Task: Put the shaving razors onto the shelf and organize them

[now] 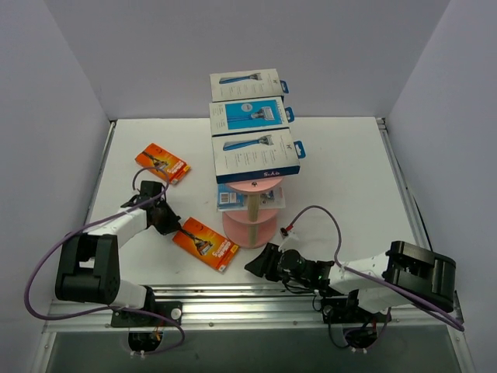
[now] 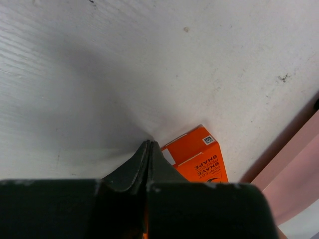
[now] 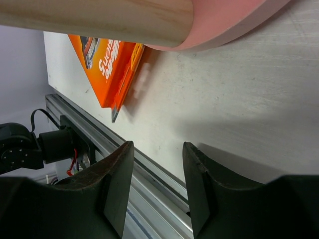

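The pink shelf (image 1: 266, 224) stands mid-table; its base (image 3: 234, 25) and beige post (image 3: 99, 20) fill the top of the right wrist view. Three white-and-blue razor boxes (image 1: 256, 154) lie on its top tier. A clear blister pack with a blue insert (image 1: 233, 196) sits on a lower tier. One orange blister card (image 1: 162, 162) lies at the left. A second orange card (image 1: 206, 243) lies left of the shelf base. My left gripper (image 1: 165, 217) is shut, its tips (image 2: 148, 144) at the table against that card's corner (image 2: 199, 157). My right gripper (image 1: 256, 264) is open and empty (image 3: 157, 149).
The aluminium rail (image 3: 149, 189) runs along the table's near edge just under my right gripper. White walls enclose the table on the left, back and right. A purple cable (image 1: 326, 217) loops above the right arm.
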`<state>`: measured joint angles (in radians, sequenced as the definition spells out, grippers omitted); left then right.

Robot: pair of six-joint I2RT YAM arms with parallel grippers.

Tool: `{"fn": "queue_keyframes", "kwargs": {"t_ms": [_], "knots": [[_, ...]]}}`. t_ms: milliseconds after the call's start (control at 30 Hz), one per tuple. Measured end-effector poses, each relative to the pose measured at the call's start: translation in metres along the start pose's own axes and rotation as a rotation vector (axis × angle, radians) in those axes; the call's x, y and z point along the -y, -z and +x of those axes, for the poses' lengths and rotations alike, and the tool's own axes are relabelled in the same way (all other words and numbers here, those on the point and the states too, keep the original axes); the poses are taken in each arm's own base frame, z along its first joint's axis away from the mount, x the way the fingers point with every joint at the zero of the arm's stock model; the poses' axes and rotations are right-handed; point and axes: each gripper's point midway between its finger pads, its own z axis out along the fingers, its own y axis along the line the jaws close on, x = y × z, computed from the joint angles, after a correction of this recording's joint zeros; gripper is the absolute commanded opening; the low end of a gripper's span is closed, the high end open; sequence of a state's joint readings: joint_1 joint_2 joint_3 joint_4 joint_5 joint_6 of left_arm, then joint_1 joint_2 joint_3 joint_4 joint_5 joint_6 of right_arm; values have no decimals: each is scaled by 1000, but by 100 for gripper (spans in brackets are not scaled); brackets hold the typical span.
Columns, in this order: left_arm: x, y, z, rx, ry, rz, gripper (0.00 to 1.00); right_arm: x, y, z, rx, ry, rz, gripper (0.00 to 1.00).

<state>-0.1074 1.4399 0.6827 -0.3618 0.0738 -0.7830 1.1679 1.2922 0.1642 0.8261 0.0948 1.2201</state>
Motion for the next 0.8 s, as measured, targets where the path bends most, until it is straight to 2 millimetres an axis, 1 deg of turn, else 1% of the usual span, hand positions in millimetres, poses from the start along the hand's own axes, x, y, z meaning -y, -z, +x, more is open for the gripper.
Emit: {"fn": "queue_keyframes", "kwargs": {"t_ms": [267,500,633,800], "knots": [[10,0,14,-23,-28,32,2,-10,-11,0,18,-13,-12,39],[8,8,32,-42,-32,44,2,-19,-17,-2,37,-32,-25,39],[10,10,35,-44,-37,52,2,-25,-22,1,36,-39,-31,36],[11,11,40,-52,-46,55,2,-21,-27,10,21,-49,-21,34]]}}
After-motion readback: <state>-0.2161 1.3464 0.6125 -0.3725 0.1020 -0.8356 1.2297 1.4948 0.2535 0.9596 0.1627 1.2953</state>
